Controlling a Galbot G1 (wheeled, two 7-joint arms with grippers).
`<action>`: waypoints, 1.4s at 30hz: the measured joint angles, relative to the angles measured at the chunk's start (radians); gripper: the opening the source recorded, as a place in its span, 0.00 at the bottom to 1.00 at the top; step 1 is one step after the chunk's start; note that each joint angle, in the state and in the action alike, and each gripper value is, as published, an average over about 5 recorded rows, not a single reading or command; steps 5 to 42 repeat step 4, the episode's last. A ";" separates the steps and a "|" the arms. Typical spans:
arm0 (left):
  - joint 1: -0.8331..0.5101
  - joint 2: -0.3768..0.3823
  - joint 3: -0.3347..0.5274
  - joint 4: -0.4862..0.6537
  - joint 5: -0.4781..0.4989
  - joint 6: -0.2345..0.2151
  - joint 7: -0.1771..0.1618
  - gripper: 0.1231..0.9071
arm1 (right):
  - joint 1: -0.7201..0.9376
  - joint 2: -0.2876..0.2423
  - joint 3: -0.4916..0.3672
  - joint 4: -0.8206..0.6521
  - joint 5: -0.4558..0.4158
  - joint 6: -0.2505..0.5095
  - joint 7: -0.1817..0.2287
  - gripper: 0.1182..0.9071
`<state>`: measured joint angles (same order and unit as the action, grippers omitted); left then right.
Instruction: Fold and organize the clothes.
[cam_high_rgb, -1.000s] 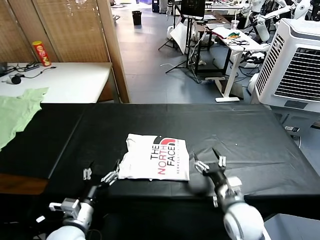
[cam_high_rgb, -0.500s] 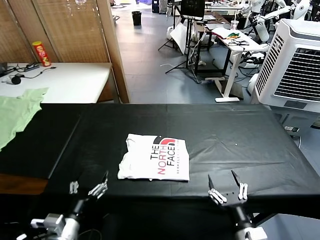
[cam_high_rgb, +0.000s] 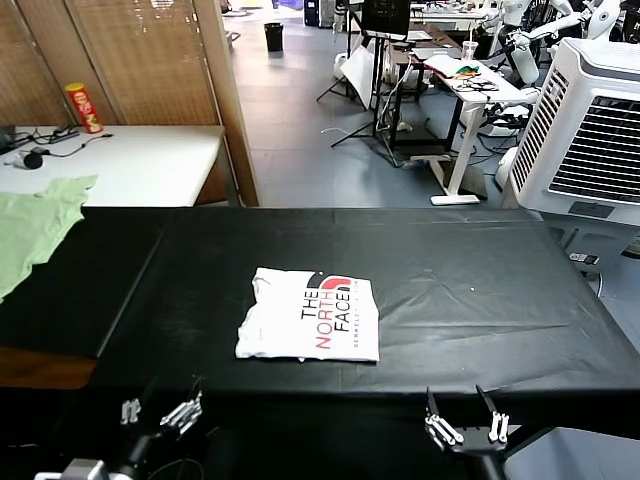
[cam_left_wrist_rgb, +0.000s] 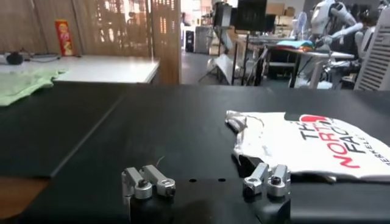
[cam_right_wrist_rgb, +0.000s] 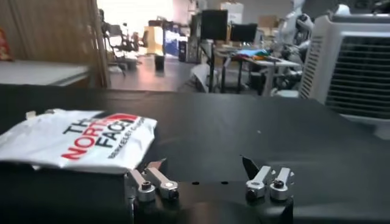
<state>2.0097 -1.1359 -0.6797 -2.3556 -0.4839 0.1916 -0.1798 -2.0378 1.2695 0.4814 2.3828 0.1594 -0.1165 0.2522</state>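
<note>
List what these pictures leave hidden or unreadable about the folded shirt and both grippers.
- T-shirt: its underside and inner folds are hidden in every view by its own top layer.
- T-shirt in the left wrist view: cut off by the picture's edge.
- Small print beside the logo: too small to read.
- Left gripper and right gripper, both open: arms cut off by the head view's edge.

A big black table (cam_high_rgb: 480, 290) holds a white T-shirt (cam_high_rgb: 310, 315). The shirt is folded into a small block. It lies near the middle of the table, a bit closer to the front edge. A pale green shirt (cam_high_rgb: 35, 225) hangs over the far left corner.
</note>
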 joint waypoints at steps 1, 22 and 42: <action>0.001 0.002 -0.002 -0.002 -0.005 0.005 -0.002 0.86 | -0.003 0.000 0.000 0.002 0.000 -0.001 0.000 0.86; 0.003 0.005 -0.006 -0.006 -0.015 0.014 -0.003 0.86 | -0.007 0.000 0.000 0.004 -0.001 -0.002 -0.001 0.86; 0.003 0.005 -0.006 -0.006 -0.015 0.014 -0.003 0.86 | -0.007 0.000 0.000 0.004 -0.001 -0.002 -0.001 0.86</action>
